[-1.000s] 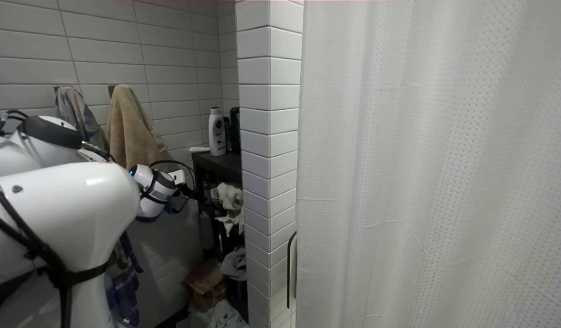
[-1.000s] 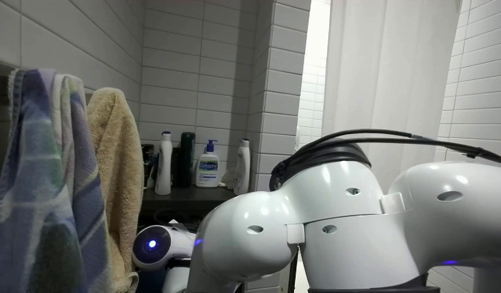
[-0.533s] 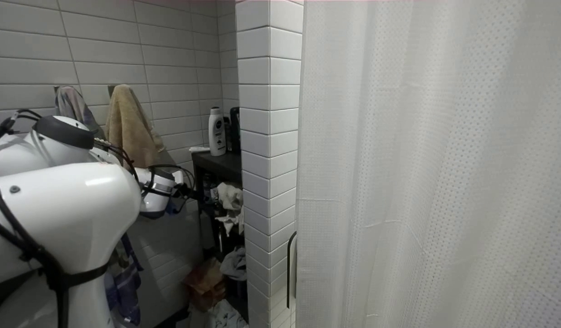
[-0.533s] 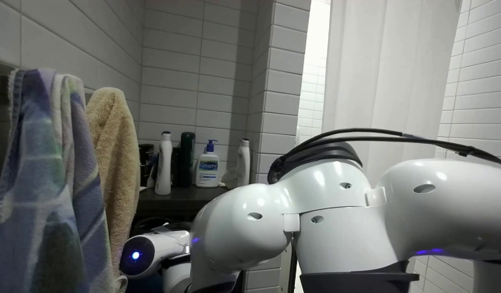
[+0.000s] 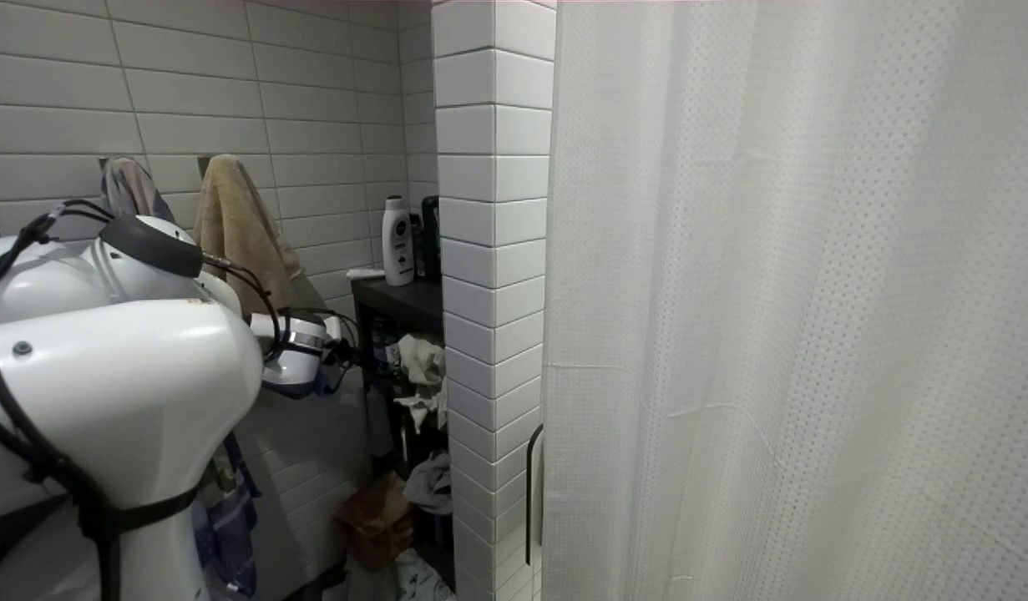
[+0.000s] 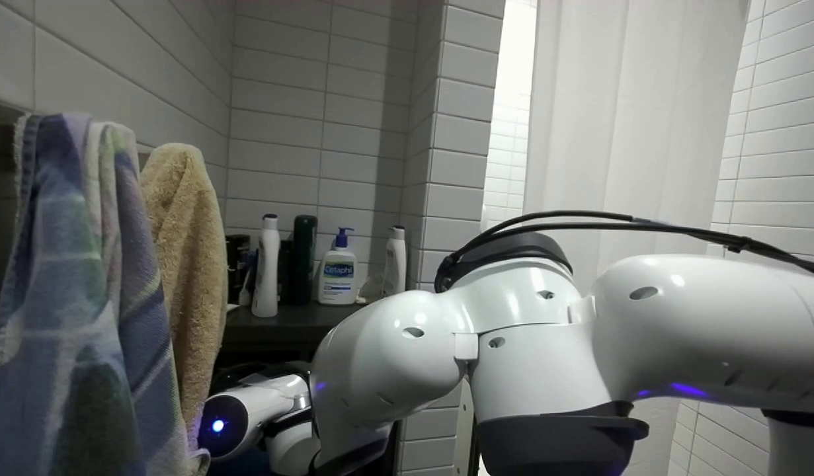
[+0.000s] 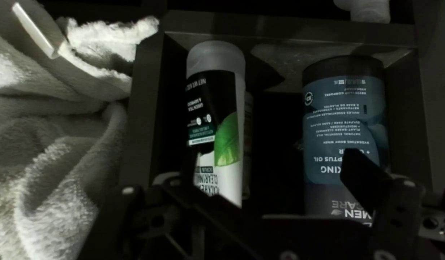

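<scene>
- Where the shelf compartment (image 7: 142, 108) faces it, the claw (image 7: 271, 160) stands spread, gripping nothing.
- Body-wash bottle (image 7: 339, 133): inside, behind one finger (image 7: 359, 177), long axis crossing the claw's spread.
- Scrub tube (image 7: 218, 122): inside, by the other finger, roughly parallel; contact unclear.

In an exterior view you look past the arm (image 5: 121, 392) into the tiled corner (image 5: 401, 100), the curtain (image 5: 781, 300) close over the right half. In an exterior view you face that corner, the patterned towel (image 6: 69, 297) near at the left and the arm across the front. Both exterior views share the tan towel (image 6: 192, 264), pillar (image 5: 495, 209) and shelf (image 6: 281, 320). Your wrist view peers closely over the hand (image 7: 271, 162) at a tube (image 7: 217, 108) and bottle (image 7: 341, 126), labels (image 7: 338, 104) upside down.
</scene>
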Controlling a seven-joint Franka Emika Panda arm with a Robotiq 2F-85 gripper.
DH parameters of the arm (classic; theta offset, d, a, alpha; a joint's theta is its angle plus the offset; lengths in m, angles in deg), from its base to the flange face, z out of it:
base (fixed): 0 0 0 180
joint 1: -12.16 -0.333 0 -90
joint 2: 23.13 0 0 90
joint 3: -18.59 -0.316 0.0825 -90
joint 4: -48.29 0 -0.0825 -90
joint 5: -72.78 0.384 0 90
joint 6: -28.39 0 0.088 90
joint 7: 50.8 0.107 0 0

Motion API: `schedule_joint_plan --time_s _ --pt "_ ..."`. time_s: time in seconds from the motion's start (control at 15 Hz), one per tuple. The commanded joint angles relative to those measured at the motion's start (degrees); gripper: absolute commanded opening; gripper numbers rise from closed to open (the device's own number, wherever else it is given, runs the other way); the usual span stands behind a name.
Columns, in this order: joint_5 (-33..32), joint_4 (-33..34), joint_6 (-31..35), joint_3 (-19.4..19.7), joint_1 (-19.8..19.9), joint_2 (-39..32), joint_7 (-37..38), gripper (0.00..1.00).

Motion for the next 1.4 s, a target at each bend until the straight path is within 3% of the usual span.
schedule_joint_plan --time_s 0.0,0.33,1.33 --pt "-5.8 2.6 -1.9 -0.7 2.1 0.0 3.9 1.0" --pt "-9.6 4.2 -4.4 -1.8 3.5 0.0 6.1 1.0" --pt "-12.8 7.8 -11.5 -5.0 6.5 0.0 6.8 1.0"
